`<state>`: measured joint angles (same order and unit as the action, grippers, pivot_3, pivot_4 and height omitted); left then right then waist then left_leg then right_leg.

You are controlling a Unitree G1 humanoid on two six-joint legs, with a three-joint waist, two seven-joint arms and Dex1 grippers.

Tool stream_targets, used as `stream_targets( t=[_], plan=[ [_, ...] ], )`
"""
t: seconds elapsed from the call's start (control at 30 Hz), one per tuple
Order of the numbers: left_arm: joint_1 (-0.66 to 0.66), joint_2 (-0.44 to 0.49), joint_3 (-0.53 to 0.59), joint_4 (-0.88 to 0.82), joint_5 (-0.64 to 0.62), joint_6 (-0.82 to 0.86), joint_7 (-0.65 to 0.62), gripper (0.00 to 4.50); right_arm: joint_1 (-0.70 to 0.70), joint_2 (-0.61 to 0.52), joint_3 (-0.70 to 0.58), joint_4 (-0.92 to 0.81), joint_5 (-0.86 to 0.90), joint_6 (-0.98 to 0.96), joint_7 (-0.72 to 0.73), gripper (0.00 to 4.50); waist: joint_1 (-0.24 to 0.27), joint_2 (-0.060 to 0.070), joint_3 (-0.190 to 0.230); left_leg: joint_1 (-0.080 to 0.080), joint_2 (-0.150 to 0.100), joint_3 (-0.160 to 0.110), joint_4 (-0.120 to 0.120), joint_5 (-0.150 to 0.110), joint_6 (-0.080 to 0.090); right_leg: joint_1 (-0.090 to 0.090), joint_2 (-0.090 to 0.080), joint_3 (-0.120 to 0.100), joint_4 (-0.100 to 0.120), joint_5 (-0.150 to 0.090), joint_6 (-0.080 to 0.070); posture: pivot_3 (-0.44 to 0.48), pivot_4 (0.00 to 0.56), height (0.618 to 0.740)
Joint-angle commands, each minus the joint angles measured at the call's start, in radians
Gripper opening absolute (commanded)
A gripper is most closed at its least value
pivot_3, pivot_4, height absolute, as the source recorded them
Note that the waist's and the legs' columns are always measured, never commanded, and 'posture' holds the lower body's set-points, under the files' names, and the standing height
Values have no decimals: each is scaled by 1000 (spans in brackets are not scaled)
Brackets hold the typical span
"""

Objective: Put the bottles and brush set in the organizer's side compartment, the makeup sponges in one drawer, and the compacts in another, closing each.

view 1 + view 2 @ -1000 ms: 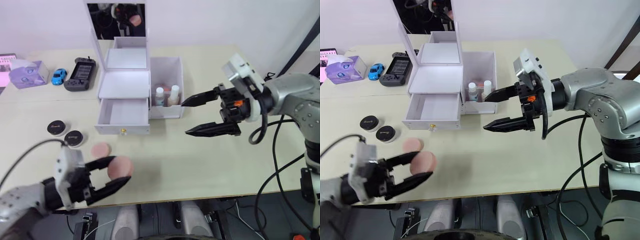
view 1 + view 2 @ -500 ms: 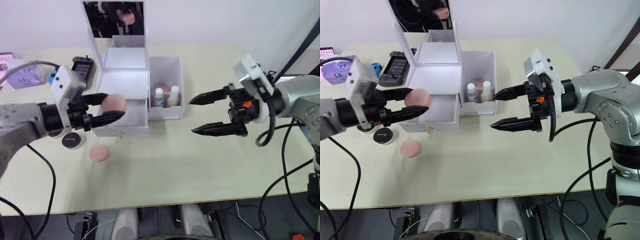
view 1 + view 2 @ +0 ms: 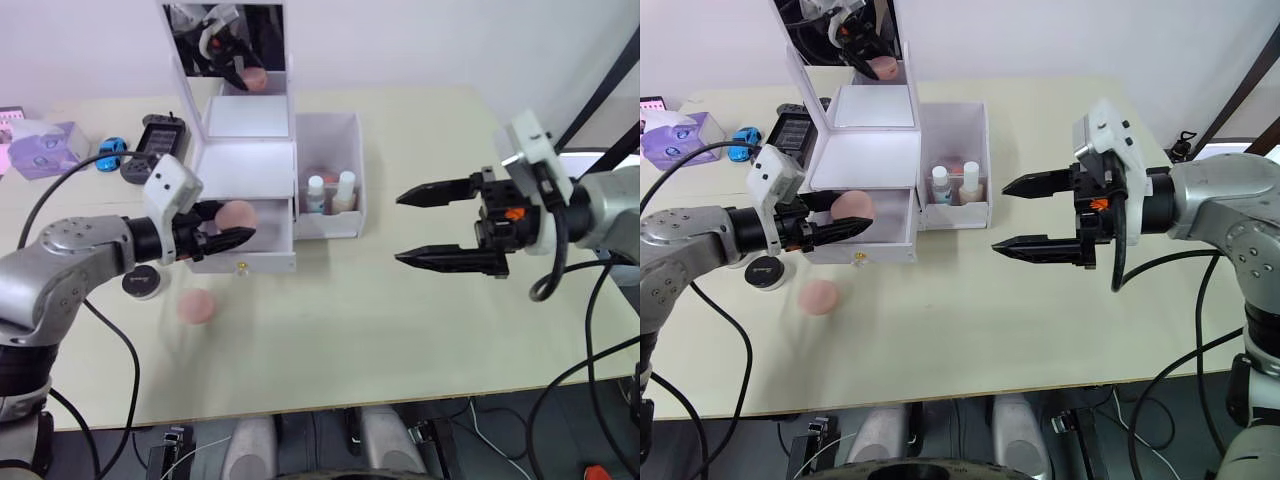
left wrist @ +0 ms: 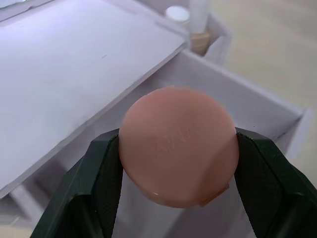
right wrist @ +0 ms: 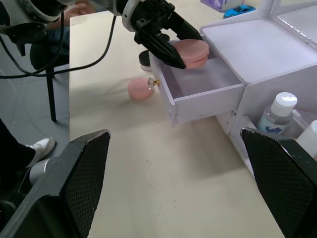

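Observation:
My left gripper (image 3: 232, 222) is shut on one pale pink makeup sponge (image 4: 177, 144), holding it just over the organizer's (image 3: 247, 170) open lower drawer (image 5: 208, 94). The other makeup sponge (image 3: 196, 306) lies on the table in front of the drawer. One black compact (image 3: 763, 272) peeks out from beside my left arm. Both white-capped bottles (image 3: 318, 192) (image 3: 345, 190) stand in the side compartment (image 3: 330, 135), with a bit of coral from the brush set (image 3: 325, 177) behind them. Well to the right of the organizer, my right gripper (image 3: 400, 228) hovers open and holds nothing.
The organizer's mirror (image 3: 225, 40) stands upright at its back. A pale purple box (image 3: 40, 148), a blue toy car (image 3: 110, 158) and a black handheld console (image 3: 160, 135) sit at the far left of the table. My left arm's cable loops over the table's left side.
My left gripper carried the sponge from the table's front edge up to the open drawer. My right gripper drew back to the right.

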<state>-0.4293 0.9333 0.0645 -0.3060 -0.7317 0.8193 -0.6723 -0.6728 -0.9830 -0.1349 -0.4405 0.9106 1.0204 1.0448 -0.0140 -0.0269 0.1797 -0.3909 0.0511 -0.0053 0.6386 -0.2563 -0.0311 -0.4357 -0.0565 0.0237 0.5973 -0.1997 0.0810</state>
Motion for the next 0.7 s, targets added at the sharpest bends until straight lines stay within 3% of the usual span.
stream_targets(
  t=[0.03,0.27,0.33,0.4,0.7],
  plan=[
    [-22,-14,63,-11,-19,26,2,2652,-30,-6,-17,-26,23,-1,-18,4500,0,0,0,0,0,0,0,0,0,0,0,0,0,0,0,0,150,740],
    [-33,-5,72,-16,18,56,7,2652,-37,-12,-11,-18,27,-13,-22,4500,1,0,0,0,0,0,0,0,0,0,0,0,0,0,0,0,150,740],
    [-40,0,70,-17,28,57,0,3713,-36,-12,-9,-16,24,-15,-22,4500,1,0,0,0,0,0,0,0,0,0,0,0,0,0,0,0,150,740],
    [-48,-3,73,-17,30,63,-3,4422,-33,-16,-4,-16,14,-22,-18,4500,1,0,0,0,0,0,1,0,0,0,0,0,1,0,0,0,150,740],
    [-67,21,101,-35,23,87,-33,4422,-33,-20,2,1,7,-32,1,4500,0,0,0,0,0,-1,4,0,0,1,0,0,1,0,0,0,150,740]
  ],
)
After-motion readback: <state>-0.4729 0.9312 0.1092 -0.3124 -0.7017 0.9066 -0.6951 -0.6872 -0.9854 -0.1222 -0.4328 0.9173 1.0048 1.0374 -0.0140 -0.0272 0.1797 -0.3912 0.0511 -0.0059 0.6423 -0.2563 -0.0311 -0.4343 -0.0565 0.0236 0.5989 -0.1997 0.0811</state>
